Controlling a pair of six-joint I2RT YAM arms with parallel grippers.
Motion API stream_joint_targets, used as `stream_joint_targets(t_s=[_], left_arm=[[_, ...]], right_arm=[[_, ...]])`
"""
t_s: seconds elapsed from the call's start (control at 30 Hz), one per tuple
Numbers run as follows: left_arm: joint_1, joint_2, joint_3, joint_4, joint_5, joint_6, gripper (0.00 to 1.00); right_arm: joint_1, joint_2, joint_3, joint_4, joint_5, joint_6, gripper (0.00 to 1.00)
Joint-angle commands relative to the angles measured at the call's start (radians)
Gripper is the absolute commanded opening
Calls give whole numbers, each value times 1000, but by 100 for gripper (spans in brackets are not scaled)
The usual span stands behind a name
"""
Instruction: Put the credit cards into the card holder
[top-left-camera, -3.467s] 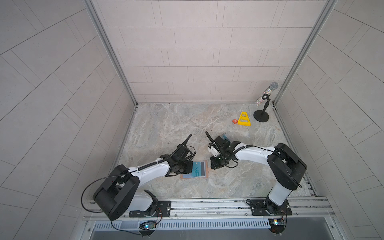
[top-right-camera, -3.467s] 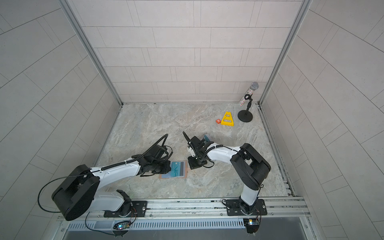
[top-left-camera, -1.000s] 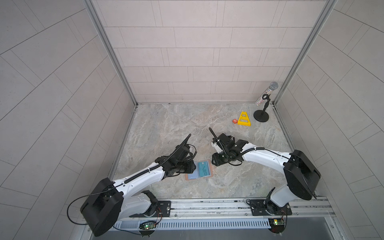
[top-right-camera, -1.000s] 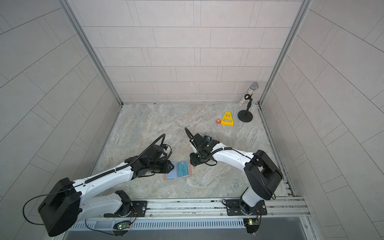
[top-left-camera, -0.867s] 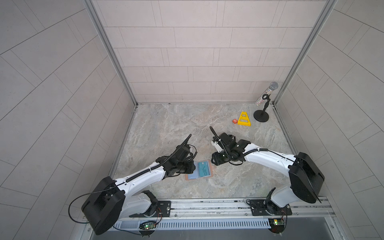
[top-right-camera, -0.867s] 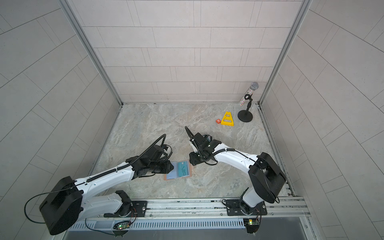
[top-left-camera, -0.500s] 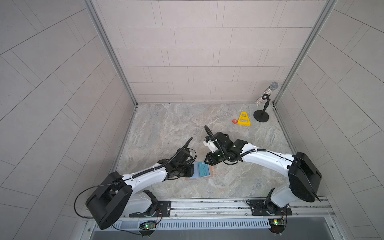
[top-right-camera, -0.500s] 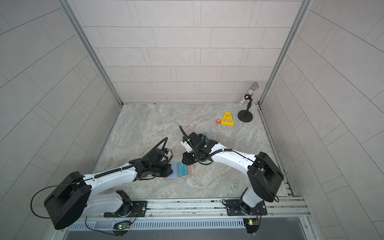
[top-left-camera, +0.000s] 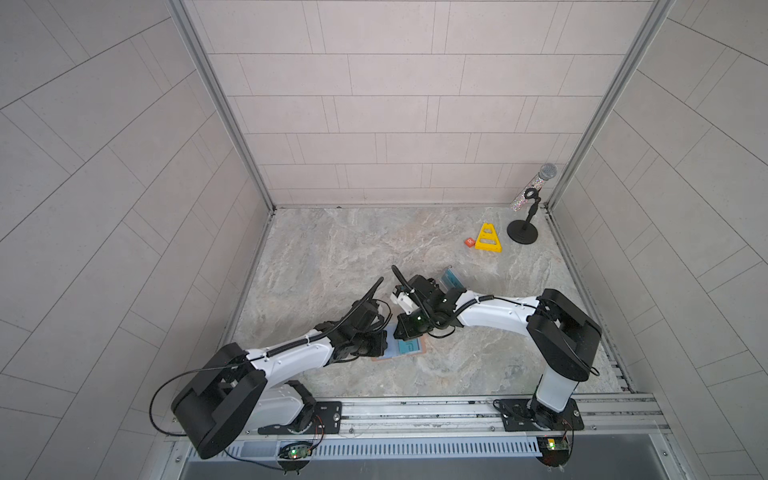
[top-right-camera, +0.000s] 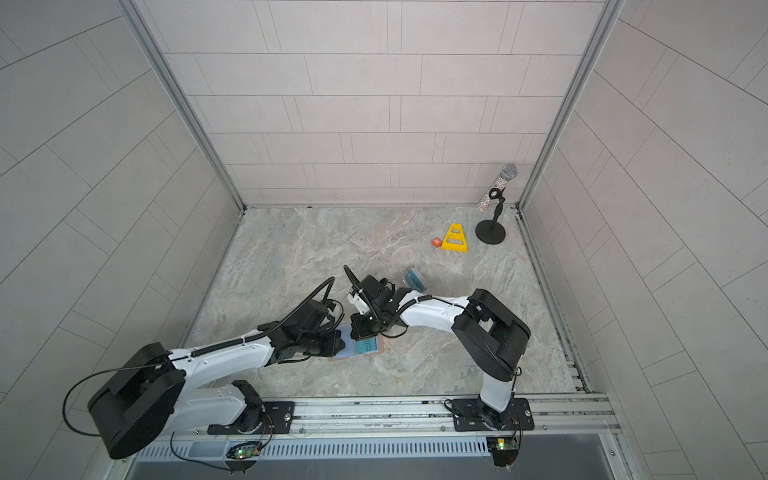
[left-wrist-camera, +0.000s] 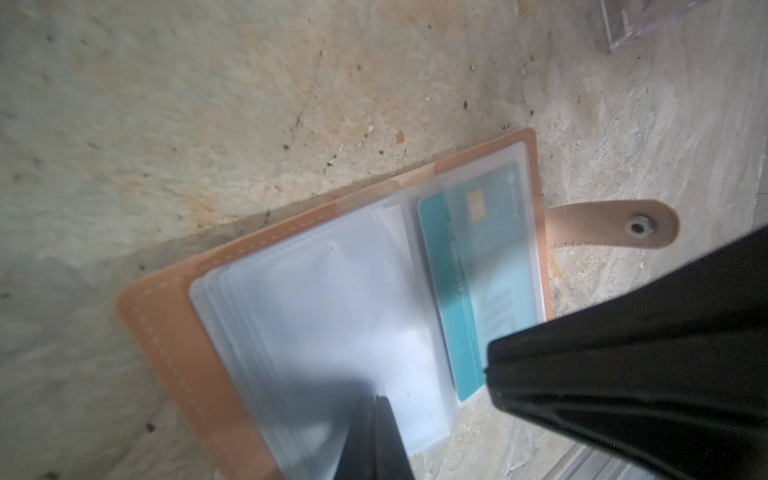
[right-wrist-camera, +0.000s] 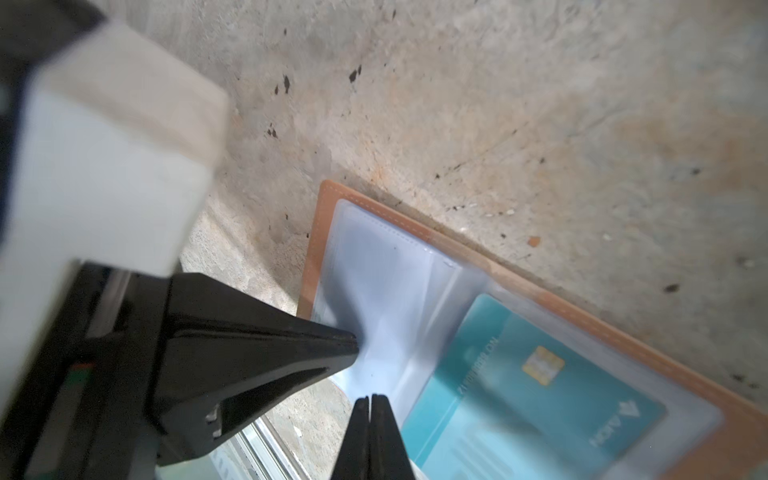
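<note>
The card holder lies open on the floor, tan leather with clear sleeves. A teal credit card sits inside one sleeve beside the snap tab. My left gripper is shut, its tips against the empty clear sleeves. My right gripper is shut too, tips at the sleeve edge next to the teal card. The two grippers nearly meet over the holder. Whether either one pinches a sleeve does not show. More cards stand in a clear acrylic stand behind the right arm.
A yellow triangle block, a small orange cube and a microphone on a round stand are at the back right. Tiled walls close in three sides; a metal rail runs along the front.
Both grippers have closed over the last second. The right arm has come in over the open card holder, leaving the acrylic stand's side.
</note>
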Motion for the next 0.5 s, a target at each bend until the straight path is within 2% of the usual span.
stream_joint_targets(t_s=[0.0, 0.47], left_arm=[[-1, 15, -17, -1, -16, -3, 1], [-1, 19, -29, -26, -37, 0, 0]], right_arm=[[12, 29, 8, 28, -6, 35, 5], [20, 89, 20, -57, 130, 20, 3]])
